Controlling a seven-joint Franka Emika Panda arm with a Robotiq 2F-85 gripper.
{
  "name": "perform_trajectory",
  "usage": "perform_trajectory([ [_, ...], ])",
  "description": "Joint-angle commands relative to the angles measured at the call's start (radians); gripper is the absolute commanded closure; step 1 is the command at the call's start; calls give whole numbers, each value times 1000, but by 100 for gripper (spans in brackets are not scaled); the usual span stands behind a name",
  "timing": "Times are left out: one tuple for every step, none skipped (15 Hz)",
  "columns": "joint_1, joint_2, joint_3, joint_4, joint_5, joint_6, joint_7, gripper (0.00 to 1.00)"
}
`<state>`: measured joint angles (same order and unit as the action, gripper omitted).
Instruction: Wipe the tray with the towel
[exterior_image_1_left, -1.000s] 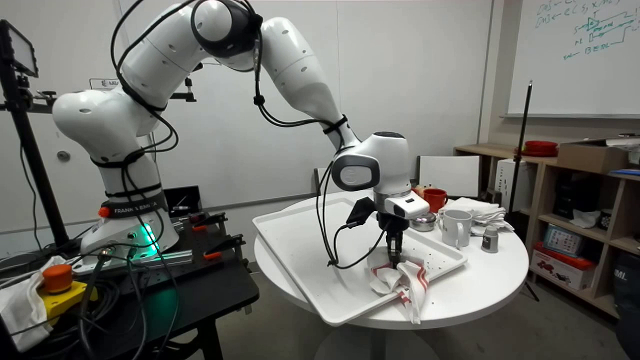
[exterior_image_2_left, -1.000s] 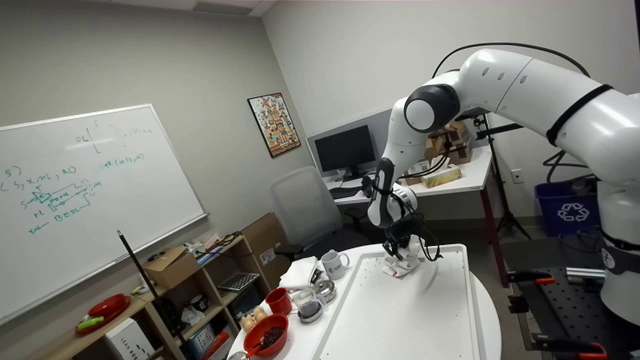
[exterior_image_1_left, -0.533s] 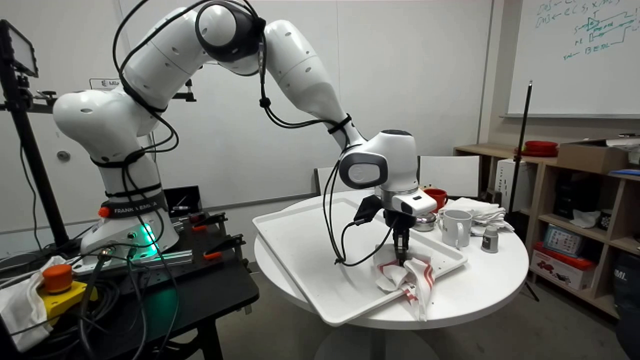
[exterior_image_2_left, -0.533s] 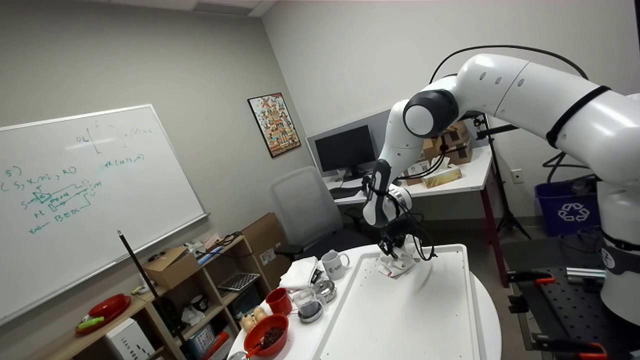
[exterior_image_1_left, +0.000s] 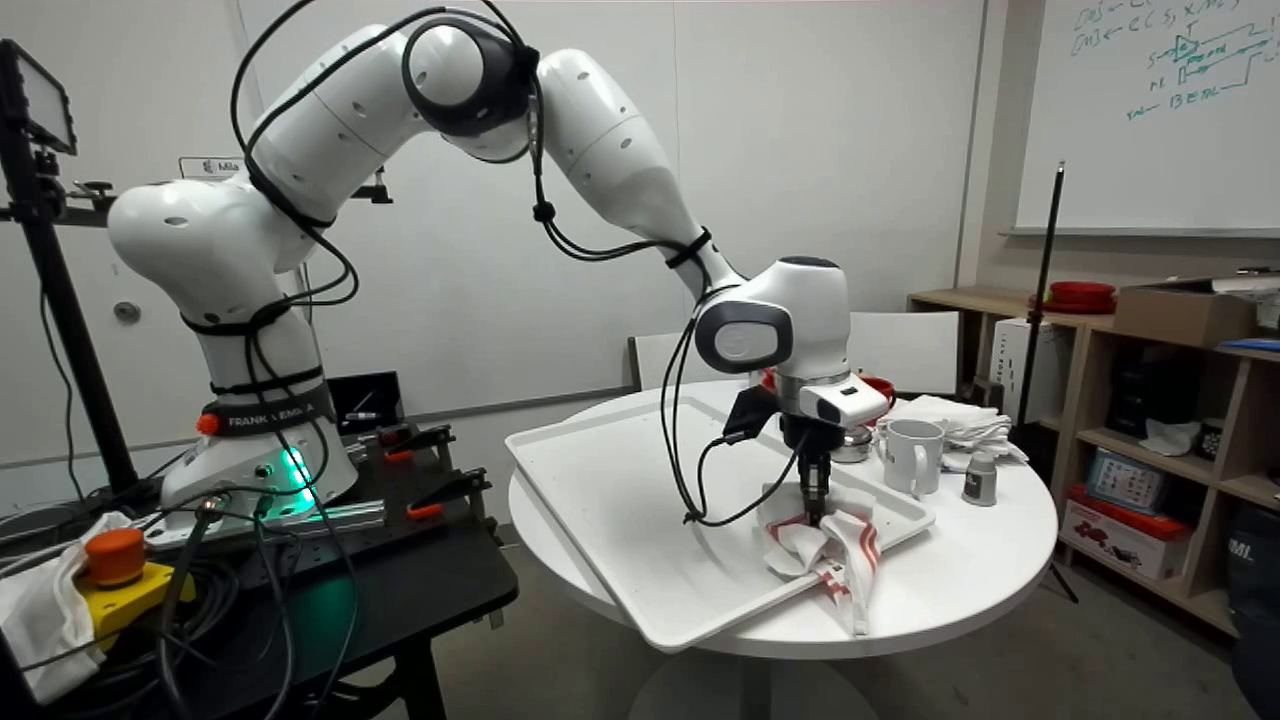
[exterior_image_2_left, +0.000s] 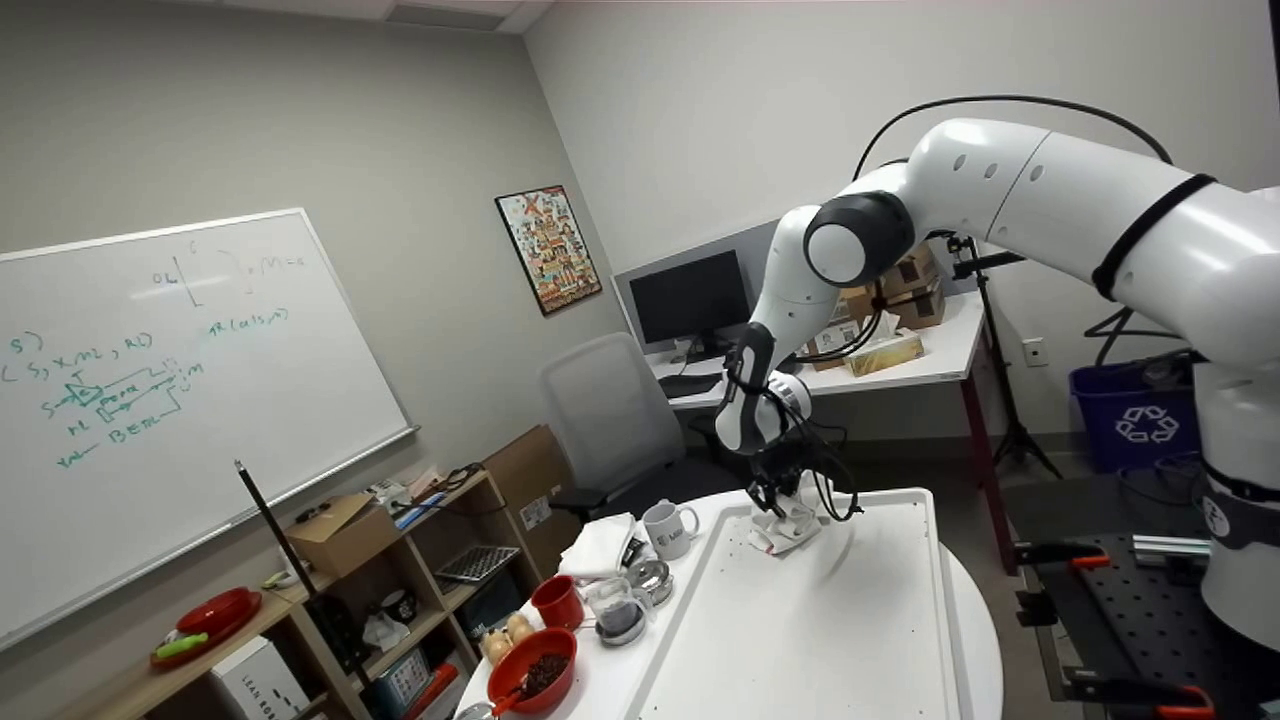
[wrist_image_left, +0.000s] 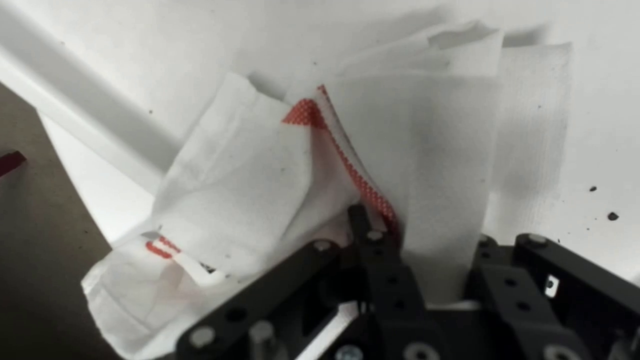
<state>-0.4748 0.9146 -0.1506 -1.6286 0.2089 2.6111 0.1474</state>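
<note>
The white towel with red stripes (exterior_image_1_left: 862, 545) lies bunched near one end of the large white tray (exterior_image_1_left: 620, 500). One end of the towel hangs over the tray's rim. My gripper (exterior_image_1_left: 815, 505) points down with its fingers in the towel. In the wrist view, the gripper (wrist_image_left: 421, 235) has towel cloth (wrist_image_left: 445, 150) bunched between its fingers, and the cloth hides the right fingertip. The towel (exterior_image_2_left: 785, 535) and tray (exterior_image_2_left: 800, 630) also show in an exterior view. Dark crumbs (wrist_image_left: 613, 216) lie on the tray beside the towel in the wrist view.
A grey mug (exterior_image_1_left: 913, 457), a small grey bottle (exterior_image_1_left: 980, 480) and folded white cloths (exterior_image_1_left: 950, 420) stand beside the tray. A red mug (exterior_image_2_left: 557, 602), a glass jug (exterior_image_2_left: 617, 610) and a red bowl (exterior_image_2_left: 535, 675) line its long side. The round table's edge (exterior_image_1_left: 960, 625) is close to the towel.
My gripper and the towel have moved together, a little at a time, along the tray's end toward the side with the mugs. The towel stays in the fingers.
</note>
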Motion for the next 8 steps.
perform_trajectory([
  [19, 42, -16, 86, 16, -47, 18, 93],
  [20, 47, -15, 96, 16, -49, 19, 93],
  [20, 50, -14, 108, 17, -51, 18, 93],
  [18, 54, -11, 118, 18, -52, 15, 93],
  [17, 59, -10, 129, 19, -51, 15, 93],
  [16, 63, -9, 139, 19, -52, 15, 93],
  [14, 66, -6, 148, 21, -50, 13, 93],
  [14, 69, -5, 157, 21, -49, 13, 93],
])
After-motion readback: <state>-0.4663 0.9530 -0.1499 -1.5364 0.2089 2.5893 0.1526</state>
